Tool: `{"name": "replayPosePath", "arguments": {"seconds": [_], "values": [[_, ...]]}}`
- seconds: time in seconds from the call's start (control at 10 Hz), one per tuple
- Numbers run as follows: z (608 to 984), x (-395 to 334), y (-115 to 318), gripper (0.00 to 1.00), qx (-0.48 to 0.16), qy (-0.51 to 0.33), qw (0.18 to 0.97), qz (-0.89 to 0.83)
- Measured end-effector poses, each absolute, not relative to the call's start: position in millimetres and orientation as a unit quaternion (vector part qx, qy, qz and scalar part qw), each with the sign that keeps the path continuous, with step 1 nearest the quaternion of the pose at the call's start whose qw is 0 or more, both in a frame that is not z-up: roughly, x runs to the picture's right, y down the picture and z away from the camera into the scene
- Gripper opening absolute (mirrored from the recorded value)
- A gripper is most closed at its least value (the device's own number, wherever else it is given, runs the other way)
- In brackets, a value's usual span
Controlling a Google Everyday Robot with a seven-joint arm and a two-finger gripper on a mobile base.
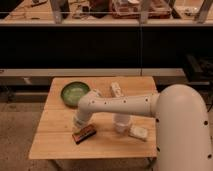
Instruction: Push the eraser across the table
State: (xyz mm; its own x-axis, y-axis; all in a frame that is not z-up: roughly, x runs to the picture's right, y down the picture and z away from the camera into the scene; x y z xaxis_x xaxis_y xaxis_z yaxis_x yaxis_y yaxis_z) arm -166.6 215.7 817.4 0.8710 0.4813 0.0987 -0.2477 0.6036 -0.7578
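Background: a long dark bench [100, 22] runs across the back of the room, with cluttered trays on its top; a speckled floor [17, 135] lies beneath.
Tabletop: the light wooden tabletop [60, 145], made of long planks, stands in the middle of the view with its near edge toward the camera.
Arm: a thick white arm [120, 104] reaches from the large rounded body at the right, across the tabletop to the left, then bends down toward the near-left part.
Gripper: the gripper [78, 123] hangs low over the near-left part of the tabletop, fingers nearly closed, just behind and to the left of the eraser; whether it touches the eraser cannot be told.
Eraser: the eraser [84, 134] lies flat on the tabletop near the front edge, left of centre, dark on top with a reddish rim, turned at a slant.
Bowl: a green bowl [75, 92] sits at the far-left corner, well apart from the eraser.
Cup: a white cup [121, 123] stands upright right of the eraser, partly under the arm.
Packet: a pale packet [138, 132] lies just right of the cup.
Far edge: another pale item [116, 89] lies near the back edge; what it is cannot be told.
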Motion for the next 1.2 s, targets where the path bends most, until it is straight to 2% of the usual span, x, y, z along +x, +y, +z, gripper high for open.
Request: {"name": "replayPosePath", "arguments": {"seconds": [0.7, 1.2], "values": [[798.9, -134.4, 223.8, 0.09, -0.39, -0.139, 0.882, 0.226], [780.1, -168.8, 211.7, 0.09, -0.393, -0.18, 0.875, 0.219]]}}
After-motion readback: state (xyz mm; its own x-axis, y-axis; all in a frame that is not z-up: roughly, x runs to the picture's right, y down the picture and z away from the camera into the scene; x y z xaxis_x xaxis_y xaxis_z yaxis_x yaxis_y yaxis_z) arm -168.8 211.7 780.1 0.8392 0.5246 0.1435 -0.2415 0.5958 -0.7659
